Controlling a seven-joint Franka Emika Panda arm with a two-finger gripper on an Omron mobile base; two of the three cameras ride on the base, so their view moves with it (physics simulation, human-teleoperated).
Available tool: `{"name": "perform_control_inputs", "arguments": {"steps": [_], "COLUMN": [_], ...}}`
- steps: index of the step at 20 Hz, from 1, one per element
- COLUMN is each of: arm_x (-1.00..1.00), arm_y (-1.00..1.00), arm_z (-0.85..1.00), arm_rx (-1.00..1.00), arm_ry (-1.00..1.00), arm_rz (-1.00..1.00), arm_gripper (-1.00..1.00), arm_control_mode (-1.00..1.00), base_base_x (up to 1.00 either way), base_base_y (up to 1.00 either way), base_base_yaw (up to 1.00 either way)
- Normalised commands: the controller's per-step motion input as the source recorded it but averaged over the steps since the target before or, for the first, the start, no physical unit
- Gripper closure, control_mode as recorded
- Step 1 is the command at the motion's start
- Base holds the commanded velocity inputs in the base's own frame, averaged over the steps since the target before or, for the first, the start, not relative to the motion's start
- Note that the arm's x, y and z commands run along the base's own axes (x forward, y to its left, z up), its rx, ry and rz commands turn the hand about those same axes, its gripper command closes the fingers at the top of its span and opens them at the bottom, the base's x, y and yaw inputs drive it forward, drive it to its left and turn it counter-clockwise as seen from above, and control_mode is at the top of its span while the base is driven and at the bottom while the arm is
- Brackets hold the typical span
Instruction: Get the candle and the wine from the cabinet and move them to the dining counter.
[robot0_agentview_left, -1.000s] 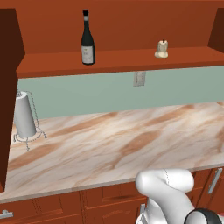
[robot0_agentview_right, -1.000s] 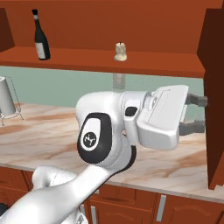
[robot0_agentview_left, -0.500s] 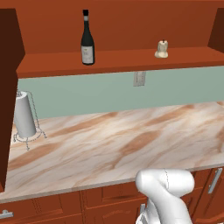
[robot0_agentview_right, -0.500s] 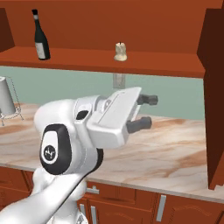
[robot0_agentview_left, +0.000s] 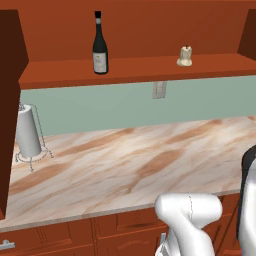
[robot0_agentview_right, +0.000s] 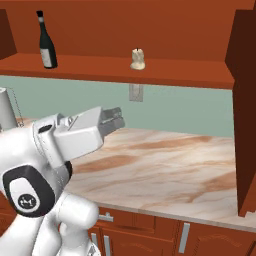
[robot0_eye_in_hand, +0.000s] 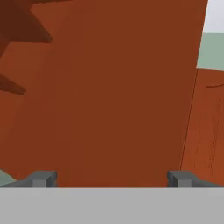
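The cabinet (robot0_agentview_left: 140, 67) stands open, its doors swung aside (robot0_agentview_right: 245, 100). On its shelf the wine (robot0_agentview_left: 100, 45) (robot0_agentview_right: 46, 42) stands upright at the left, a dark bottle with a pale label. The small cream candle (robot0_agentview_left: 185, 56) (robot0_agentview_right: 137, 59) sits further right on the same shelf. My gripper (robot0_agentview_right: 114, 119) hangs over the wall counter, below the shelf and between the two, pointing up and to the right. Its jaws are open and hold nothing. In the hand view the fingertips (robot0_eye_in_hand: 43, 178) stand wide apart before red-brown cabinet wood (robot0_eye_in_hand: 109, 87). The dining counter is out of view.
A white paper-towel roll on a wire stand (robot0_agentview_left: 29, 135) (robot0_agentview_right: 5, 107) sits at the left of the marble wall counter (robot0_agentview_left: 130, 165). A wall outlet (robot0_agentview_left: 160, 90) is under the shelf. The open right door (robot0_agentview_right: 245, 100) juts out over the counter.
The arm has swung so the gripper moved leftward in the right base view, away from the right door. Jaws stayed open. Bottle and candle have not moved.
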Motion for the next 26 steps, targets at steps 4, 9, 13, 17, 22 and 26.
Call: {"name": "perform_control_inputs", "arguments": {"steps": [4,9,13,17,22,26], "arm_x": [0.00,-0.03,-0.01,0.11,0.38,0.51], "arm_y": [0.67,0.52,0.39,0.24,0.09,0.28], "arm_z": [0.16,0.13,0.01,0.00,0.02,0.02], "arm_rx": [0.11,0.19,0.28,0.37,0.42,0.20], "arm_ry": [0.08,0.02,0.00,-0.01,-0.04,0.00], "arm_rz": [0.31,0.30,0.27,0.27,0.28,0.24], "arm_gripper": [-1.00,-1.00,-1.00,-1.00,-1.00,-1.00], "arm_control_mode": [-1.00,-1.00,-1.00,-1.00,-1.00,-1.00], "base_base_x": [0.00,0.00,0.00,0.00,0.00,0.00], "base_base_y": [0.00,0.00,0.00,0.00,0.00,0.00], "base_base_yaw": [0.00,0.00,0.00,0.00,0.00,0.00]}}
